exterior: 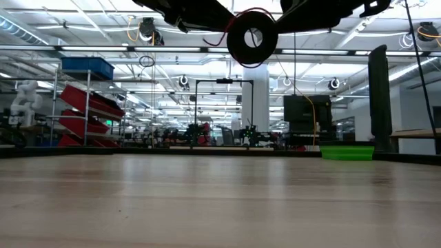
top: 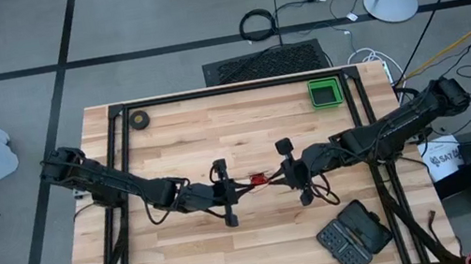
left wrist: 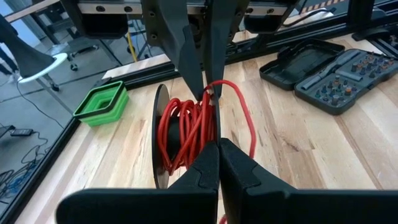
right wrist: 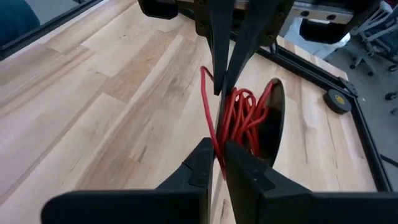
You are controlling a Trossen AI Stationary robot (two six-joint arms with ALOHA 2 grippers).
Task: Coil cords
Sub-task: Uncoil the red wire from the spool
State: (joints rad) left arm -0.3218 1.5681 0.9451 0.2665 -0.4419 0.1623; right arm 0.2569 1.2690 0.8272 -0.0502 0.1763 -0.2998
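Thin red wire-like cord (left wrist: 186,134) bunched on small round black reel (exterior: 252,38), aloft mid-table between facing grippers, disc upright, axle across their line: left gripper (left wrist: 218,163) pinched shut on strand, right gripper (right wrist: 220,163) narrowly nipping another, both equally near.

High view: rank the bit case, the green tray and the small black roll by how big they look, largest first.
1. Bit case, open near the right arm's side.
2. Green tray, at the far edge.
3. Small black roll, also at the far edge.
All three lie on the table, so nearness hardly skews this.
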